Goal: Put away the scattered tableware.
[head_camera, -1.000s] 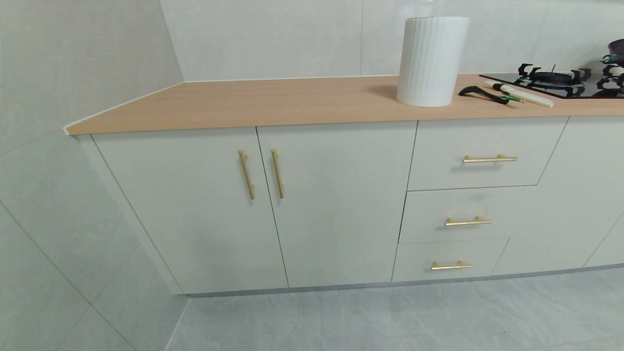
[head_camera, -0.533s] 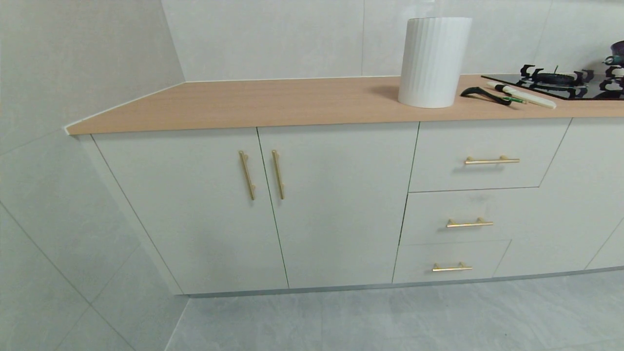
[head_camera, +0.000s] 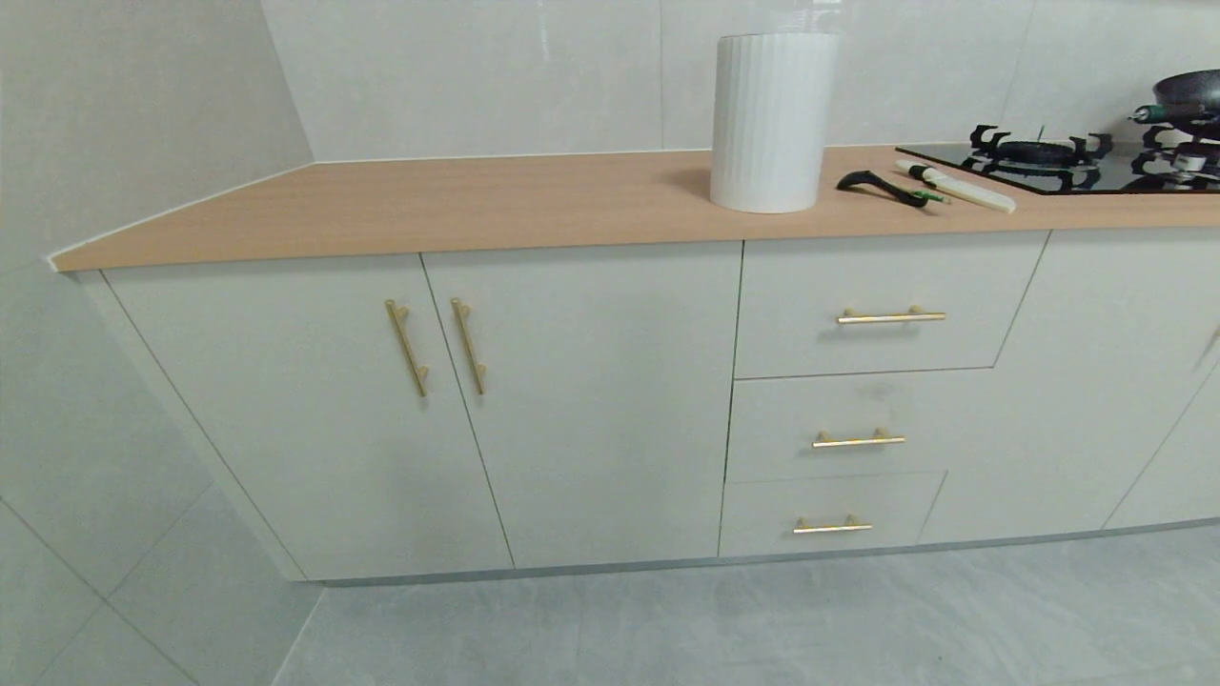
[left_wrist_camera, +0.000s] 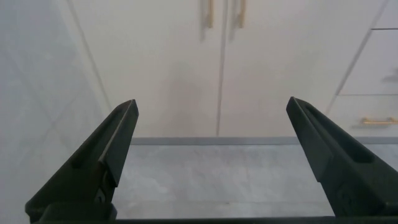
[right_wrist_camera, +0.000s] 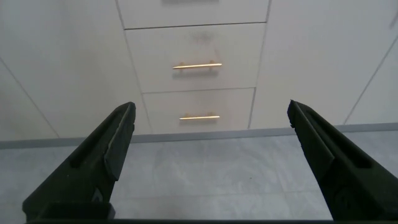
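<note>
Tableware is seen on the table (head_camera: 477, 200) in the head view. Two pieces lie side by side and almost touching: one black utensil (head_camera: 882, 187) and one white utensil (head_camera: 958, 188). They are placed between one white ribbed container (head_camera: 770, 124) and the stove (head_camera: 1096, 181). One dark pan (head_camera: 1187, 90) is set on the stove's far burner. Below the table, two cabinet doors (head_camera: 286, 429) are shut, and two vertical gold door handles (head_camera: 407, 348) are counted on them. Three drawers (head_camera: 858, 410) are stacked beside the doors, all shut, with three horizontal gold drawer handles (head_camera: 891, 315).

In the left wrist view, the left gripper (left_wrist_camera: 211, 162) is held low over the floor (left_wrist_camera: 217, 180), well away from the utensils. Its two fingers are spread wide. Both door handles are seen beyond it.

In the right wrist view, the right gripper (right_wrist_camera: 211, 162) is likewise held low over the floor with its two fingers spread wide. It is faced toward the drawers, and two drawer handles are counted beyond it.
</note>
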`<state>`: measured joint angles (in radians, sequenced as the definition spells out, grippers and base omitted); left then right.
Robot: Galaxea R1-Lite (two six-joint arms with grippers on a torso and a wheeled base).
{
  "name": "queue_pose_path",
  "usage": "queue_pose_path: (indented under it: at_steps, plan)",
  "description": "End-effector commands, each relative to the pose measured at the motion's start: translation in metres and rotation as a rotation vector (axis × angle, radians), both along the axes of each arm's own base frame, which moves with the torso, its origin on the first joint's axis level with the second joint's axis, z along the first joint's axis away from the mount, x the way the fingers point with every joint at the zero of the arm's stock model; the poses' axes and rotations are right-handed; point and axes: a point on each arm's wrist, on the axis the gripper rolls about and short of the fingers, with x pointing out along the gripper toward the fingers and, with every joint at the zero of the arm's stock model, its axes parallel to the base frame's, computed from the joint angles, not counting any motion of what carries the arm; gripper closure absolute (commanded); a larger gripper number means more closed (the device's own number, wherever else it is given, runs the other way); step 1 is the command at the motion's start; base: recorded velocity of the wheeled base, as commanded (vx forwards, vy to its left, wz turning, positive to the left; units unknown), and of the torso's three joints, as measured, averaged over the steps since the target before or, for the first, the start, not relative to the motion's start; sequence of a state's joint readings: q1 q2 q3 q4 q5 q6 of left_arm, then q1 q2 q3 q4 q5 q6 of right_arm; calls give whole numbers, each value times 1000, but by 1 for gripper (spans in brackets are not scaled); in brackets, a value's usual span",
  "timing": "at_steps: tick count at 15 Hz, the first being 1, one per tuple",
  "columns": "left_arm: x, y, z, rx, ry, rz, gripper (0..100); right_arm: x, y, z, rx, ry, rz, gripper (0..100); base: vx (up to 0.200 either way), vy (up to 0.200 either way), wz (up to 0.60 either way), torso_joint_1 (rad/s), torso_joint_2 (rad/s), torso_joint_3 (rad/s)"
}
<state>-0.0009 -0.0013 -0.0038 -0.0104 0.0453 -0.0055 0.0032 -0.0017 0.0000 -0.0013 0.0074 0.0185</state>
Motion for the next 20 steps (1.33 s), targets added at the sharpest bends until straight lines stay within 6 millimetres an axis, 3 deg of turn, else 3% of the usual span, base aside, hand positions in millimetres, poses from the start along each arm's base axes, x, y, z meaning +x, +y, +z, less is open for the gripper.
queue_pose_path:
  at_steps: [1, 9, 16, 20]
  plan:
    - [0, 0, 0, -1, 0, 0, 0, 0, 0, 0, 0, 1, 0, 0, 0, 0, 0, 0, 0, 0]
    - [0, 0, 0, -1, 0, -2, 0, 0, 0, 0, -2, 1, 0, 0, 0, 0, 0, 0, 0, 0]
    - [0, 0, 0, -1, 0, -2, 0, 0, 0, 0, -2, 1, 0, 0, 200, 0, 0, 4, 2, 4]
    - [0, 0, 0, -1, 0, 0, 0, 0, 0, 0, -2, 3, 0, 0, 0, 0, 0, 0, 0, 0]
